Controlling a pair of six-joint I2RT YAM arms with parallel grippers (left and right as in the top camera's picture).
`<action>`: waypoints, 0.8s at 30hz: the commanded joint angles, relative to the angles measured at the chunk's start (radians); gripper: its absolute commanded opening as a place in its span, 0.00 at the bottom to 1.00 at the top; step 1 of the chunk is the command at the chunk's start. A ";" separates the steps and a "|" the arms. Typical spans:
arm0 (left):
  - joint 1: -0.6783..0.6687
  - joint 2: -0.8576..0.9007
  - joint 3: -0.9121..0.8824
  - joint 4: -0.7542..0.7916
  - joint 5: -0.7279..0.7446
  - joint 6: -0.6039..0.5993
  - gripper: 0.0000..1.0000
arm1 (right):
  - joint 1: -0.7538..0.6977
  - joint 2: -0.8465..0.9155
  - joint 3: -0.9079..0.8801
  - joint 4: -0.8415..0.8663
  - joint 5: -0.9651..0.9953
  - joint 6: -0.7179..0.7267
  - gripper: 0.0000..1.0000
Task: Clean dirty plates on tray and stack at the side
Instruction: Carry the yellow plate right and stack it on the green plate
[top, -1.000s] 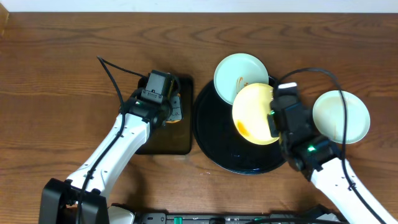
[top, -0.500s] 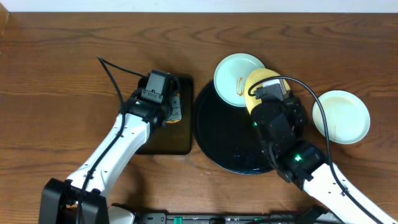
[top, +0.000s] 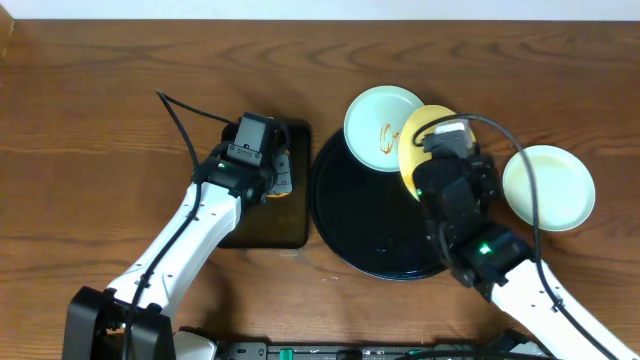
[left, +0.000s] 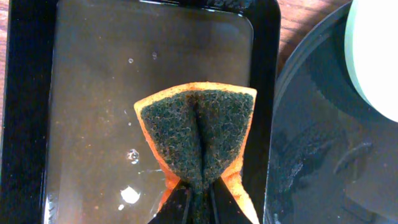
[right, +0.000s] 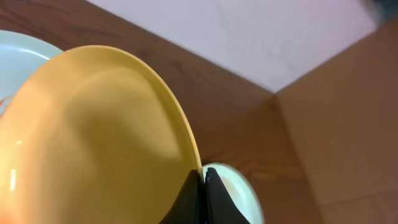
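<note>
My right gripper (right: 203, 182) is shut on the rim of the yellow plate (right: 93, 143) and holds it tilted on edge above the right side of the round black tray (top: 350, 215); the plate shows in the overhead view (top: 415, 148). A mint plate with an orange smear (top: 380, 125) rests on the tray's far rim. Another mint plate (top: 548, 187) lies on the table to the right. My left gripper (left: 198, 202) is shut on an orange sponge with a dark scrub face (left: 199, 134), above the rectangular black tray (left: 93, 112).
The rectangular tray (top: 285, 225) holds shallow water and sits left of the round tray. A cardboard box (right: 348, 124) stands at the table's far right edge in the right wrist view. Cables run from both arms.
My right gripper has lifted the yellow plate, already held above the round tray, higher and tipped it up on edge. The left arm has not moved.
</note>
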 joint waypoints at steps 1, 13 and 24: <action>0.005 0.011 -0.015 0.001 -0.013 0.013 0.08 | -0.090 -0.007 0.019 -0.051 -0.168 0.243 0.01; 0.004 0.011 -0.015 0.001 -0.013 0.013 0.08 | -0.557 -0.006 0.019 -0.156 -0.535 0.546 0.01; 0.004 0.011 -0.015 0.000 -0.013 0.013 0.09 | -0.972 0.094 0.019 -0.175 -0.628 0.569 0.01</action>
